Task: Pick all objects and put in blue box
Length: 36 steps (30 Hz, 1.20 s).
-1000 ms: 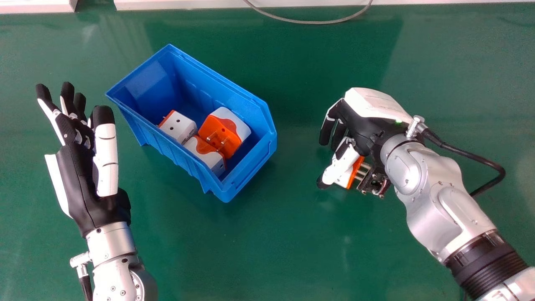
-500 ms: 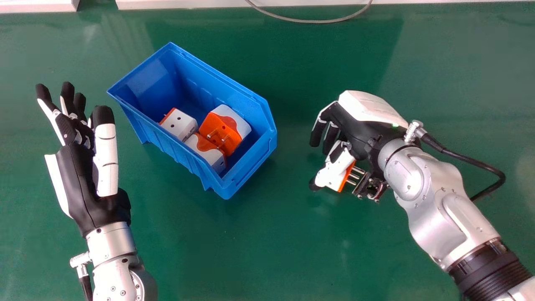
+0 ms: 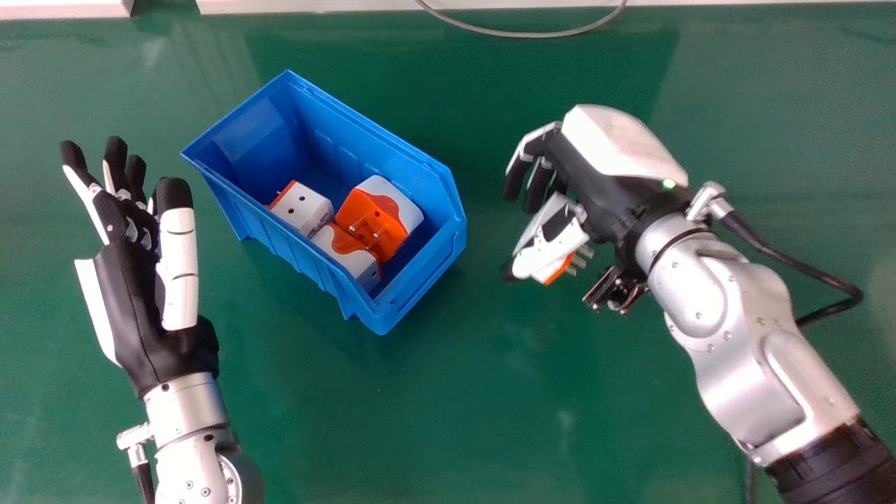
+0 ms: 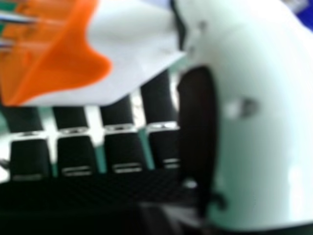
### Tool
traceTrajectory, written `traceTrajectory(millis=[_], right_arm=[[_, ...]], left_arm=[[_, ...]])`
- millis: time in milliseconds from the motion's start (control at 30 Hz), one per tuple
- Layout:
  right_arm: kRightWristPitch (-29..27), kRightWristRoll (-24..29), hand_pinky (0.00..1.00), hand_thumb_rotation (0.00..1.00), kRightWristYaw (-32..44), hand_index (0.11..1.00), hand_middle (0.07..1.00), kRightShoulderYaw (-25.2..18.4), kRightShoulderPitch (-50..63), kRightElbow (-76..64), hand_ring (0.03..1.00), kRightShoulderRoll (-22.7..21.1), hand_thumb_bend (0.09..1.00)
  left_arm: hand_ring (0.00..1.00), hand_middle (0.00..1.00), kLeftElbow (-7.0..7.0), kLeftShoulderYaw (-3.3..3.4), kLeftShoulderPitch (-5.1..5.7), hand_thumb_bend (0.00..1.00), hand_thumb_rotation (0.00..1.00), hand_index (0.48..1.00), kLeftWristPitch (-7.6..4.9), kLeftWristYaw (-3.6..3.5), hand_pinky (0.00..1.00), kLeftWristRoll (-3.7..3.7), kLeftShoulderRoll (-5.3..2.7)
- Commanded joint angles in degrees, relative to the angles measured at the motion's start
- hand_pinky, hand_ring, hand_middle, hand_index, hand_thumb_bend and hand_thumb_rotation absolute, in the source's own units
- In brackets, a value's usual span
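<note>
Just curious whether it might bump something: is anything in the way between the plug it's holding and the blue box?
Nothing visible stands between the plug adapter in the right hand and the blue box, though the box's own wall likely needs clearing.

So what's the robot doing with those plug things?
Its right hand is holding a white and orange plug, off to the right of the blue box. Three other plugs are already in the box, so this one probably goes in too. The left hand is open and holds nothing.
</note>
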Motion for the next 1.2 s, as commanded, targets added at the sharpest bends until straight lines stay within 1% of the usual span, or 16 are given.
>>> traceTrajectory(millis=[0, 67, 167, 267, 333, 367, 400, 467, 533, 600, 700, 833, 933, 1067, 1133, 1167], right_arm=[[-1.26, -0.23, 0.35, 0.00, -1.67, 0.508, 0.490, -1.89, 0.68, -5.64, 0.399, -0.12, 0.512], [-1.78, 0.35, 0.34, 0.00, -2.36, 0.508, 0.491, -3.38, 2.34, -10.66, 0.403, 0.36, 0.509], [-3.74, 0.48, 0.33, 0.00, -3.77, 0.515, 0.487, -4.68, 3.99, -15.57, 0.402, 0.70, 0.501], [-5.21, 0.52, 0.32, 0.00, -4.87, 0.517, 0.492, -5.28, 4.94, -18.45, 0.401, 1.48, 0.497], [-6.32, 0.13, 0.32, 0.00, -5.61, 0.513, 0.501, -5.19, 5.23, -19.21, 0.411, 1.93, 0.497], [-7.15, 0.01, 0.32, 0.00, -6.24, 0.510, 0.506, -4.92, 5.26, -19.23, 0.414, 2.38, 0.497], [-8.09, -0.16, 0.32, 0.00, -6.89, 0.510, 0.507, -4.57, 5.22, -19.10, 0.417, 2.76, 0.497], [-9.09, -0.04, 0.32, 0.00, -7.48, 0.515, 0.497, -3.87, 5.13, -18.94, 0.412, 3.96, 0.496], [-9.92, -0.24, 0.32, 0.00, -7.58, 0.518, 0.491, -2.91, 5.02, -18.73, 0.408, 5.09, 0.495], [-10.89, -1.48, 0.32, 0.00, -7.67, 0.524, 0.485, -1.30, 4.55, -18.24, 0.405, 5.78, 0.495], [-11.90, -2.70, 0.32, 0.00, -8.08, 0.525, 0.483, 0.63, 3.87, -17.28, 0.404, 7.07, 0.495], [-15.50, -2.79, 0.30, 0.00, -10.38, 0.532, 0.509, 2.70, 2.51, -13.76, 0.407, 9.36, 0.491], [-16.42, -2.96, 0.30, 0.00, -11.06, 0.533, 0.511, 3.99, 1.40, -10.87, 0.407, 11.35, 0.491], [-19.36, -2.65, 0.30, 0.00, -14.48, 0.540, 0.492, 5.87, -1.35, -2.52, 0.403, 14.47, 0.491], [-20.39, -3.51, 0.28, 0.00, -16.56, 0.534, 0.488, 6.65, -3.11, 2.09, 0.397, 15.49, 0.496], [-20.80, -3.73, 0.28, 0.00, -17.39, 0.534, 0.488, 6.94, -4.07, 4.52, 0.397, 15.96, 0.496]], left_arm=[[0.98, 0.99, -0.56, -0.02, 0.36, 0.72, 0.71, 0.987, -1.32, 0.32, 0.93, 0.80, 0.62], [0.98, 0.99, -0.68, -0.07, 0.43, 0.72, 0.71, 0.987, -1.26, 0.38, 0.93, 0.74, 0.53], [0.98, 0.98, -0.83, -0.16, 0.58, 0.73, 0.70, 0.982, -1.18, 0.64, 0.93, 1.05, 0.56], [0.98, 0.98, -0.75, -0.13, 0.54, 0.74, 0.69, 0.981, -1.34, 0.27, 0.93, 0.69, 0.52], [0.98, 0.98, -0.82, -0.09, 0.52, 0.74, 0.69, 0.980, -1.27, 0.29, 0.93, 0.65, 0.49], [0.98, 0.98, -0.83, -0.08, 0.50, 0.74, 0.69, 0.980, -1.23, 0.15, 0.93, 0.48, 0.45], [0.98, 0.98, -0.82, -0.10, 0.52, 0.74, 0.69, 0.980, -1.22, 0.08, 0.92, 0.49, 0.49], [0.98, 0.98, -0.89, -0.18, 0.65, 0.75, 0.69, 0.982, -1.24, 0.26, 0.93, 0.92, 0.62], [0.98, 0.98, -1.05, -0.16, 0.74, 0.75, 0.69, 0.984, -1.18, 0.49, 0.93, 1.11, 0.62], [0.98, 0.98, -1.01, -0.07, 0.69, 0.75, 0.70, 0.984, -1.12, 0.46, 0.93, 0.92, 0.61], [0.98, 0.98, -0.80, 0.03, 0.52, 0.75, 0.70, 0.984, -1.33, -0.11, 0.93, 0.23, 0.52], [0.98, 0.98, -0.85, -0.01, 0.50, 0.75, 0.70, 0.982, -1.08, -0.24, 0.92, 0.15, 0.57], [0.98, 0.98, -0.75, -0.05, 0.32, 0.75, 0.69, 0.981, -0.98, -0.27, 0.92, 0.15, 0.58], [0.98, 0.98, -0.67, -0.08, 0.06, 0.74, 0.69, 0.981, -0.81, 0.06, 0.92, 0.37, 0.59], [0.97, 0.98, -0.47, 0.09, -0.25, 0.74, 0.69, 0.981, -0.95, 0.05, 0.92, 0.03, 0.55], [0.97, 0.98, -0.24, 0.17, -0.40, 0.74, 0.69, 0.981, -1.13, 0.13, 0.92, 0.09, 0.63]])
